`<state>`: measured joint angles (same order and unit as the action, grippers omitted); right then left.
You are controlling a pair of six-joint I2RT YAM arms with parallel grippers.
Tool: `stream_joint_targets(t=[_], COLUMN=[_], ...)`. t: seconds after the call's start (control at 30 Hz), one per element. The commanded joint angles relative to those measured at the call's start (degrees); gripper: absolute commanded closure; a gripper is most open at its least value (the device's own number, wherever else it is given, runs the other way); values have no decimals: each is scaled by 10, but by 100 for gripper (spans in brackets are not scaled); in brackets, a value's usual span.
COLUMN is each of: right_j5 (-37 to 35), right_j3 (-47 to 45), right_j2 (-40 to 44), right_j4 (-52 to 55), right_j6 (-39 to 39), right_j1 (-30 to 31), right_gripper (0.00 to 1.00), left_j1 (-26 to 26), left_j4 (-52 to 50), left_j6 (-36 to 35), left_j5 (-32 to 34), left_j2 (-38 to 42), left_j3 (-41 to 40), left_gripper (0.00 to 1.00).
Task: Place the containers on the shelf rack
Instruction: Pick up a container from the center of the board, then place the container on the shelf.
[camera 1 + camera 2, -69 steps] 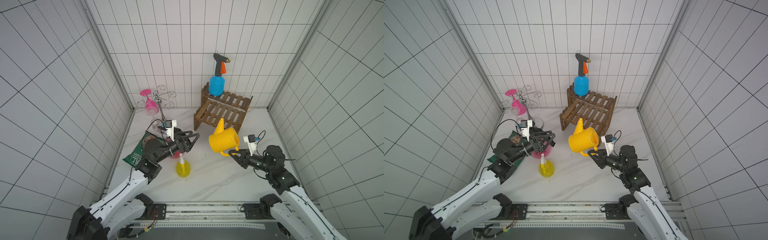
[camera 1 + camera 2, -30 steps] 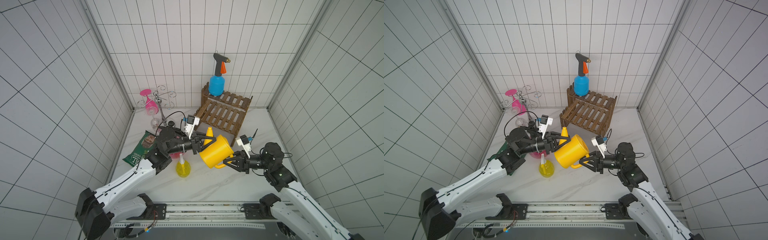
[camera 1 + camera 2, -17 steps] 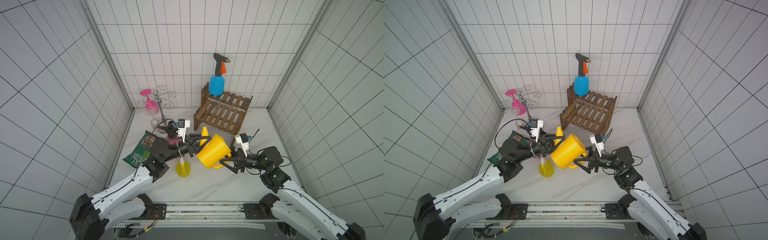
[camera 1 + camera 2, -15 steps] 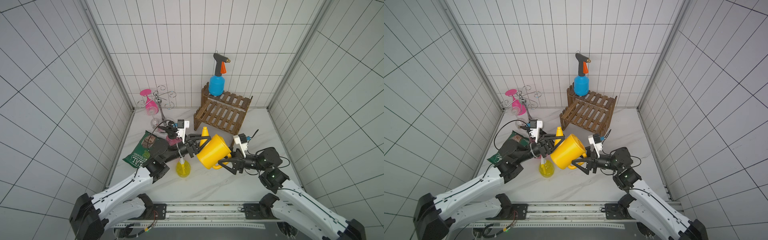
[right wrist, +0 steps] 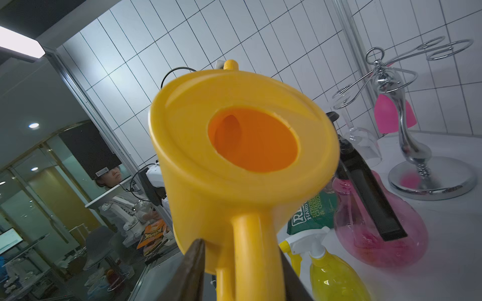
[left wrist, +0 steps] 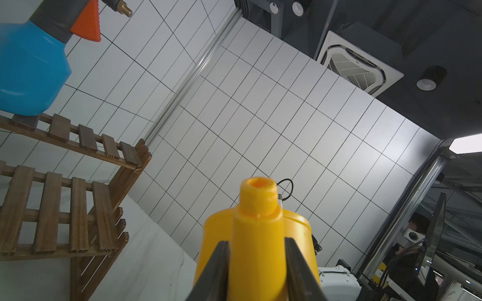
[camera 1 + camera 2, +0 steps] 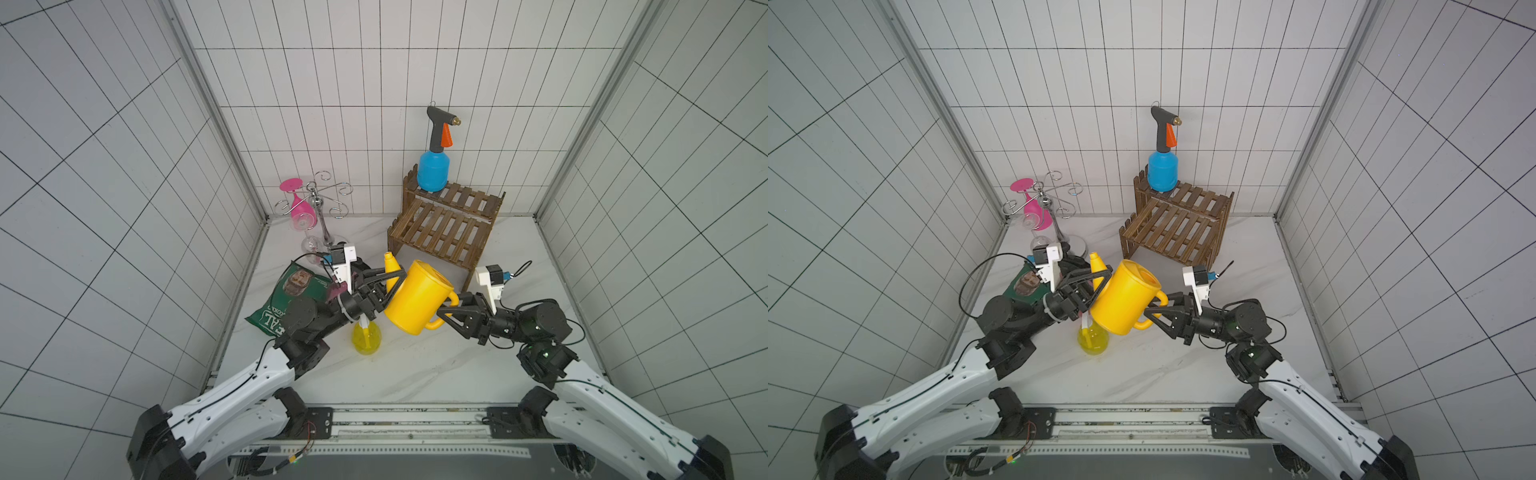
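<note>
Two arms meet mid-table over one item. The small yellow spray bottle (image 7: 365, 338) is nearest, upright on the white table (image 7: 415, 374), right under the arms. Above it the yellow watering can (image 7: 415, 301) is tilted and off the table, with its spout toward the left arm and its handle toward the right arm. The left gripper (image 6: 257, 243) is clamped on the spout, one finger pressed on each side. The right gripper (image 5: 241, 250) straddles the handle; one finger looks just beside it with a gap showing, so cannot tell if it actually pinches.

The pink pump sprayer (image 5: 409, 247) stands on the table behind the left gripper, mostly hidden in both top views. The green crisp bag (image 7: 291, 299) lies flat beside it, partly under the left arm. Further back, the chrome glass holder (image 7: 318, 203) carries a hanging pink wine glass (image 7: 299, 208), and a clear glass (image 7: 311, 243) hangs from it too.

The shelf rack (image 7: 440, 232) is against the back wall and its lower tier is bare; the can is near its front edge, not on it. The blue bottle (image 7: 433, 170) stands upright on the top tier, at the end toward the glass holder.
</note>
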<state>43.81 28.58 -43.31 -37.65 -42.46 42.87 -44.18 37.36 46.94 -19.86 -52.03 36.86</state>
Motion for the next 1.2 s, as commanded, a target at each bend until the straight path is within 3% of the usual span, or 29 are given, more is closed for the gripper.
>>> stream_joint_targets(t=[0.0,0.07,0.1,0.27,0.33,0.5,0.6,0.87,1.17], right_j5=[-5,-3,-3,-20,-31,-63,-101,-272,-387], right_j3=[25,30,32,39,41,36,22,19,124], right_j2=[4,11,16,59,77,118,154,190,69], right_j4=[15,37,54,141,169,229,253,301,298], right_j6=[25,44,57,120,141,177,203,245,263], right_j1=[5,5,4,2,-2,-37,-64,-108,-173], right_gripper=[75,83,87,99,100,100,100,100,100], left_j1=[-7,-7,-7,-6,-5,-3,-2,-2,-6], left_j4=[27,27,23,-41,-85,-242,-297,-325,-326], left_j6=[10,6,4,-42,-67,-147,-185,-196,-175], left_j5=[-38,-46,-48,-11,23,149,191,218,186], left_j2=[-6,-6,-3,50,84,192,271,365,372], left_j3=[5,6,7,1,-6,-21,-60,-138,-147], left_gripper=[99,97,91,28,15,9,4,1,1])
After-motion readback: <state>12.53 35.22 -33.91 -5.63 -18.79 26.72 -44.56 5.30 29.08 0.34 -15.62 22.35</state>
